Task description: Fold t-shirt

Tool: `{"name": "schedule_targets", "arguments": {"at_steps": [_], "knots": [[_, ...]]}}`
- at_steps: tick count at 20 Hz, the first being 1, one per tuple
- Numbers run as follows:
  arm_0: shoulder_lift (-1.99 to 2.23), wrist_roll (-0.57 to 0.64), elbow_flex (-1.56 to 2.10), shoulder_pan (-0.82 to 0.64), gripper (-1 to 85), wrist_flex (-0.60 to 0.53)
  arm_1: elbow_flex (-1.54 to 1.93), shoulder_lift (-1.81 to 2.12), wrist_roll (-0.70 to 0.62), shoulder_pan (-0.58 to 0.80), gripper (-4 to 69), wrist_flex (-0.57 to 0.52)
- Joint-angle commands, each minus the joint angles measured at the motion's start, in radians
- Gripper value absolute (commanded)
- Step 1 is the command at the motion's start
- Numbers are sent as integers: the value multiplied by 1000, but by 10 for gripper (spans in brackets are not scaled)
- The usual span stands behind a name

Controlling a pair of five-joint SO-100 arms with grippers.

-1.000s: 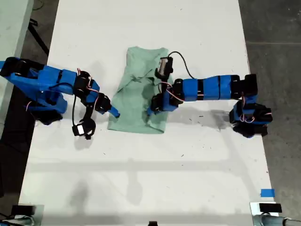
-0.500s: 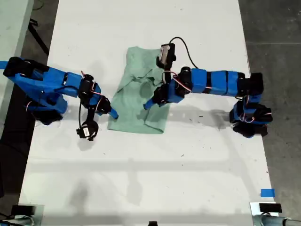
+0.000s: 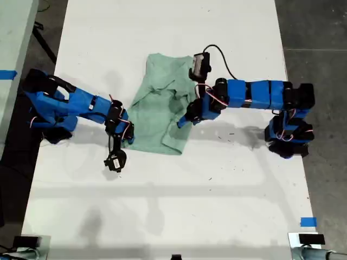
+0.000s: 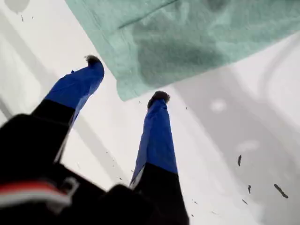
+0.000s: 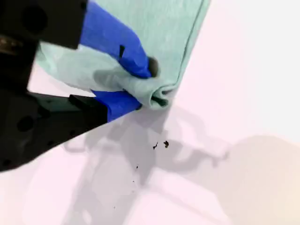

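Now | soft mint t-shirt (image 3: 160,116) rumpled | my second tool (image 5: 145,86) pinching its fold

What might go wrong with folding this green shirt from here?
My second claw pinches only a small bunch at the t-shirt's edge, so the cloth might slip out if I lift it. My first claw is open at a corner of the shirt and grips nothing; if the other arm pulls, the whole shirt may slide over the table rather than fold. The cloth is already creased, so the fold may come out crooked.
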Motion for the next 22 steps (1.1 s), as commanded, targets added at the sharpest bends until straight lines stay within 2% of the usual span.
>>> {"name": "schedule_targets", "arguments": {"at_steps": [1,4,7,8,12,13,15,16,17,19,22], "knots": [[58,-35,15,-8,0,21,43,117,15,5,241,-8],[236,0,63,-60,0,104,152,209,25,14,236,-34],[324,124,-48,-72,0,118,262,295,40,26,229,-64],[275,155,-147,-63,0,152,293,321,46,28,227,-67],[-120,278,-568,-40,0,132,405,425,77,28,219,-91],[-276,310,-749,-34,0,173,423,442,83,28,217,-92],[-571,333,-1169,-17,13,345,442,453,91,26,215,-101],[-568,334,-1144,-15,222,321,442,449,91,25,213,-106],[-554,330,-1146,-18,310,362,442,448,91,25,211,-109],[-469,359,-1131,-32,369,446,446,445,87,28,208,-126],[-270,387,-1114,-34,371,554,446,422,83,29,206,-143]]}}
